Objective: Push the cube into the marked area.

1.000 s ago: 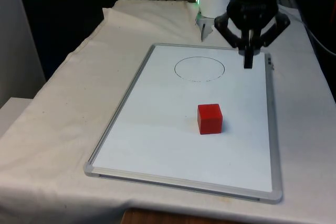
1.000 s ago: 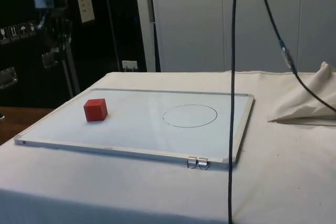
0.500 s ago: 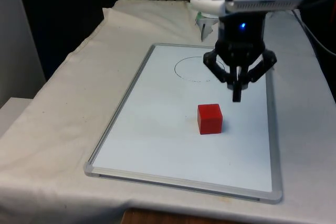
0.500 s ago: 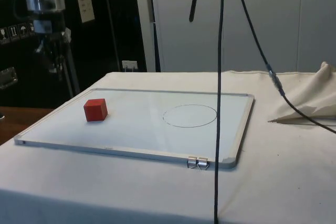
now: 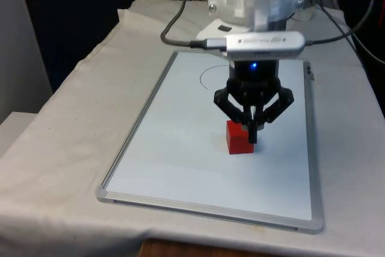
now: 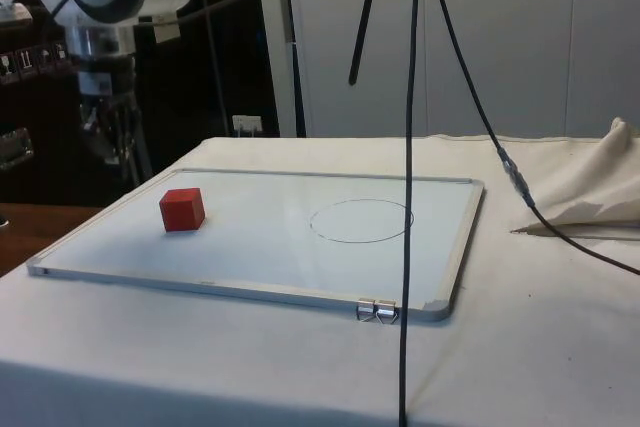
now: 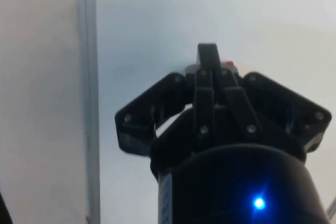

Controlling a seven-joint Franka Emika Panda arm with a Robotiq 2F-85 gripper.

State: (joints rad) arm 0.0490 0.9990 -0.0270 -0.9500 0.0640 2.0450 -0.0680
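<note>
jaws pressed together, the gripper (image 5: 253, 132) hangs above the near side of the red cube (image 5: 239, 138) on the whiteboard (image 5: 180, 148); the circle (image 6: 361, 220) lies beyond the cube, towards the robot, so a push would run that way.

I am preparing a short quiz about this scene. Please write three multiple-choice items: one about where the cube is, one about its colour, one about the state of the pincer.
1. Where is the cube?
A. inside the drawn circle
B. on the whiteboard, outside the circle
C. on the cloth beside the board

2. What colour is the cube?
A. red
B. blue
C. green

3. How are the fingers of the pincer?
A. wide open
B. shut together
C. clamped around the cube

Answers: 1 B, in the side view the cube lies on the whiteboard, apart from the circle. 2 A, red in both fixed views. 3 B, the fingers meet in one black tip.
</note>
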